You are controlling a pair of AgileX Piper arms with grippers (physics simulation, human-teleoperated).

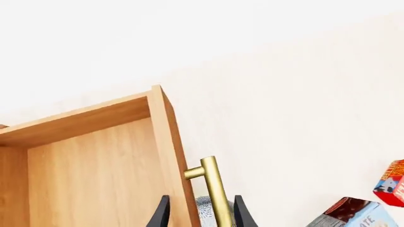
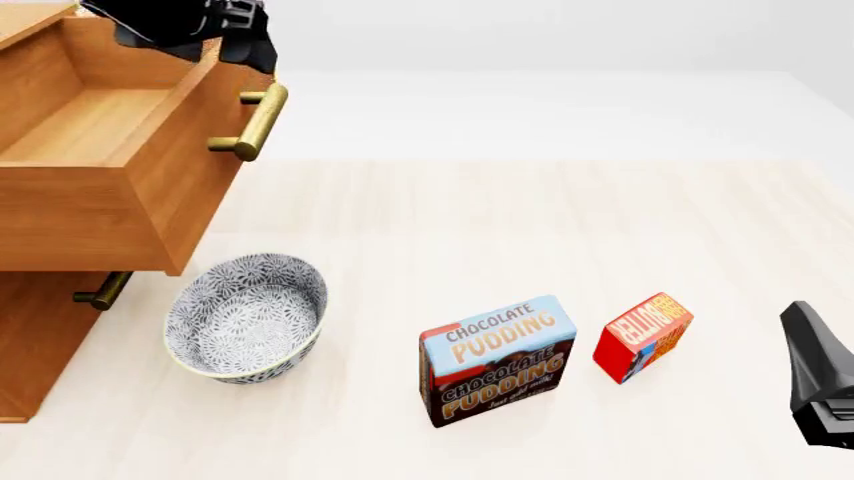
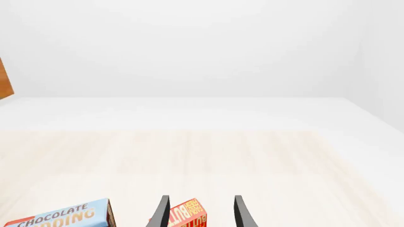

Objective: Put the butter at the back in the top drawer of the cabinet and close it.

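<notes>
The butter is a small red box standing on the table right of the pudding box; it also shows as the butter and the butter. My right gripper is open, short of the butter, which lines up between its fingers. The cabinet stands at the far left. Its top drawer is pulled out, and no object shows on the light-wood floor in view. My left gripper is open, its fingers straddling the drawer's front panel and brass handle from above.
A patterned bowl sits under the open drawer's front corner. The blue-and-brown Chocolate Pudding box stands between bowl and butter. A lower drawer's handle pokes out beneath the top drawer.
</notes>
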